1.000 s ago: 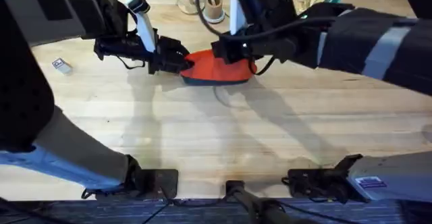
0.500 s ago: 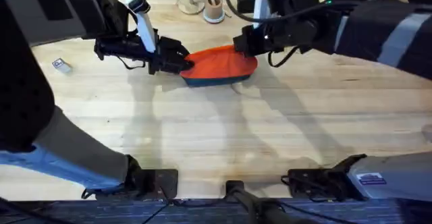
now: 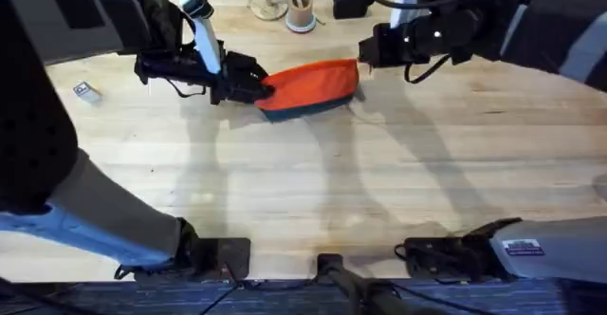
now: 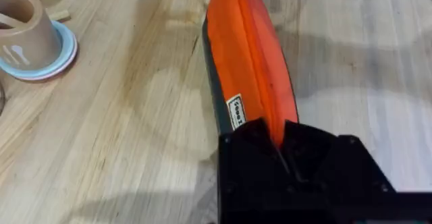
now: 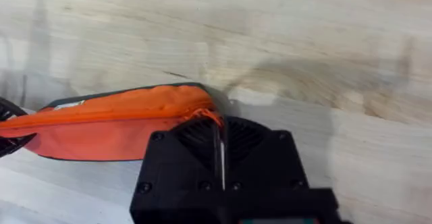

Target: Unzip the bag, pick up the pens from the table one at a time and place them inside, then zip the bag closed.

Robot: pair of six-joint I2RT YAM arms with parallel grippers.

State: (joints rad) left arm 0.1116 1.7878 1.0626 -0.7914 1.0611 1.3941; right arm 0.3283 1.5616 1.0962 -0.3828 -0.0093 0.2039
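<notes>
- Overhead: the right gripper (image 3: 363,57) has run from the middle of the bag (image 3: 311,85) out to its right end within the last second, and the bag's right end is now tugged up and back. I judge this to be the zipper stroke reaching the end of its travel; whether it is opening or closing I cannot tell, since no pens are visible on the table.
- Overhead: the left gripper (image 3: 254,85) has stayed clamped on the bag's left end, anchoring it against the pull.
- Overhead: behind the bag stand a wooden cup (image 3: 301,13) and a pale stand (image 3: 266,2); a small tag (image 3: 86,91) lies well off to the bag's left. None of them blocks the bag; the right arm passes close to the cup.
- Left wrist: the black fingers are pinched narrow on the bag (image 4: 246,62) at its top seam, which runs straight away from them. The cup (image 4: 27,30) on a blue coaster (image 4: 42,65) sits off to one side of the bag, apart from it.
- Right wrist: the fingers are closed to a slit on the zipper pull (image 5: 208,116) at the bag's (image 5: 115,126) end corner. Bare table lies beyond; nothing is in the way.
</notes>
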